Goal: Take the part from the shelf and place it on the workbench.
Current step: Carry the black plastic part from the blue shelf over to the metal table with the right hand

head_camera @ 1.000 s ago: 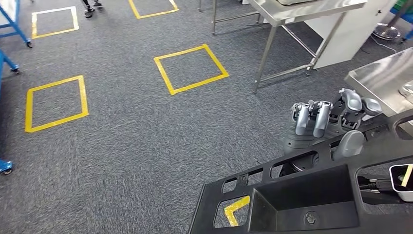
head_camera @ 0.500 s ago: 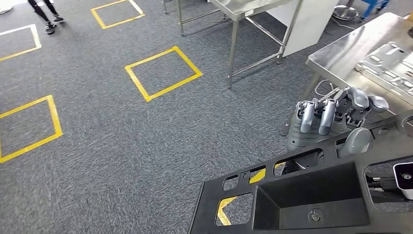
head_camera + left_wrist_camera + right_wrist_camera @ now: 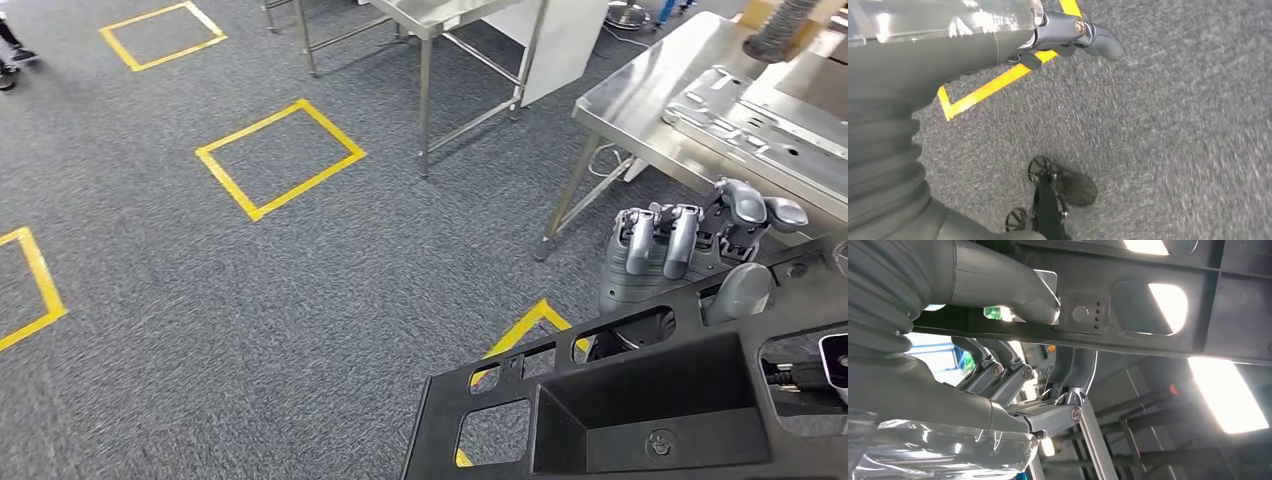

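Note:
A large black plastic part point(image 3: 640, 410) with a deep pocket and several cut-outs fills the lower right of the head view. My right hand point(image 3: 690, 250) holds it at its far edge, fingers curled up behind it and thumb pressed on top. In the right wrist view the thumb point(image 3: 1018, 297) presses against the part point(image 3: 1158, 270), which is seen from below against ceiling lights. The steel workbench point(image 3: 630, 105) stands ahead to the right, apart from the part. My left hand point(image 3: 1073, 35) hangs over the carpet with a finger stretched out, holding nothing.
A grey metal panel point(image 3: 760, 125) lies on the workbench. A second steel table point(image 3: 425, 15) stands at the back. Yellow tape squares point(image 3: 280, 155) mark the grey carpet. A person's shoe point(image 3: 8, 78) is at the far left edge.
The camera has swung right: floor marks and tables slid left and the workbench came further into view. My right hand keeps the same hold on the part.

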